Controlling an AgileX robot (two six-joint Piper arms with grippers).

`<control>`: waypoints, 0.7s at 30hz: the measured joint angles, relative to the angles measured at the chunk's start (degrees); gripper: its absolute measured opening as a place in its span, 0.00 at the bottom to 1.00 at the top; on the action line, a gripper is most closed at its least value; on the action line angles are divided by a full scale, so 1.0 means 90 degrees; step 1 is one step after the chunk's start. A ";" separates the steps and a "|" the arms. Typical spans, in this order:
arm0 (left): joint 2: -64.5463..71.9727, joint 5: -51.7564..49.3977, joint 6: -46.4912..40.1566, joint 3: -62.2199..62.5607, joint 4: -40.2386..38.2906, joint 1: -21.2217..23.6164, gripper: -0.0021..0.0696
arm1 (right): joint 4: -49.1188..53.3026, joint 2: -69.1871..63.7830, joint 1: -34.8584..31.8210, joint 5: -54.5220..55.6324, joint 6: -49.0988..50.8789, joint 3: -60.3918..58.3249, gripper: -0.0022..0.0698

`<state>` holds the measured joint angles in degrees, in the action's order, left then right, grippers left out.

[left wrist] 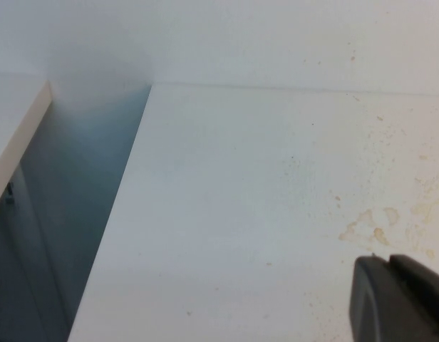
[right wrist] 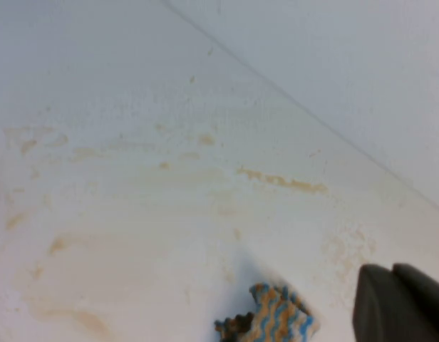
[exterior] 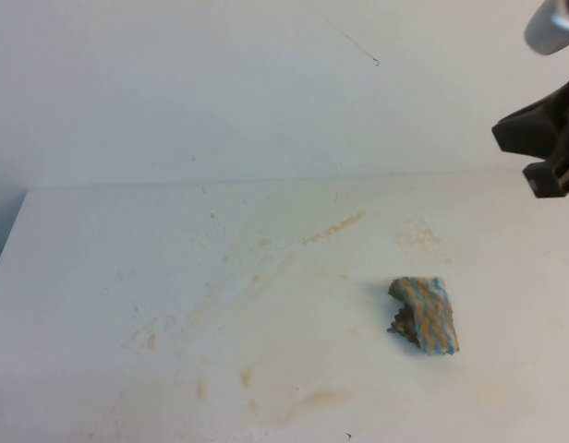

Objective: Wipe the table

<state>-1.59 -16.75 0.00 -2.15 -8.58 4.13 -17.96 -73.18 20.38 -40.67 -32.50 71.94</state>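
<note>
- My right gripper (exterior: 548,157) hangs in the air over the far right part of the table (exterior: 100,277), clenched on nothing; the pads meet with no fabric between them.
- The cloth (exterior: 423,316), a crumpled blue-and-orange striped rag, lies flat on the table below this gripper. It sits nearer to me and a little to the gripper's left, well apart from it and touching neither arm.
- Just beyond the cloth, on the gripper's left, a faint speckled patch (exterior: 418,233) marks the surface. Further to the left is a short tan streak (exterior: 335,228).
- Much further out on that same side, pale brown blotches (exterior: 141,337) and a wide smear (exterior: 303,401) spread across the middle and near part of the table.
- My left gripper (left wrist: 390,285) is held up at the near side of the table's left end, far from the cloth. I cannot tell whether it is clenched or released. Only a few blotches lie near it.
- My judgement on progress: the wiping is far from finished. Stains cover much of the surface, the cloth is in nobody's grasp, and only the left end looks fairly clean.
- What is left, as I read it: bring the right gripper down and leftward to the cloth, take hold of it, then drag it across the streak, the blotches and the smear.
</note>
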 joint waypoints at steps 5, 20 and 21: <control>0.0000 0.0000 0.0000 0.0000 0.0000 0.0000 0.03 | -0.0259 0.0296 0.0000 -0.0037 0.0006 0.0000 0.03; 0.0000 0.0000 0.0000 0.0000 0.0023 0.0000 0.03 | -0.0417 0.1042 0.0049 -0.0268 -0.0166 -0.0228 0.03; 0.0000 0.0000 0.0000 0.0000 0.0023 0.0000 0.03 | -0.0352 0.1275 0.0049 -0.0203 -0.0321 -0.0350 0.03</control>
<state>-1.59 -16.75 0.00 -2.15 -8.38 4.13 -21.12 -61.71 20.82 -42.49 -35.40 68.78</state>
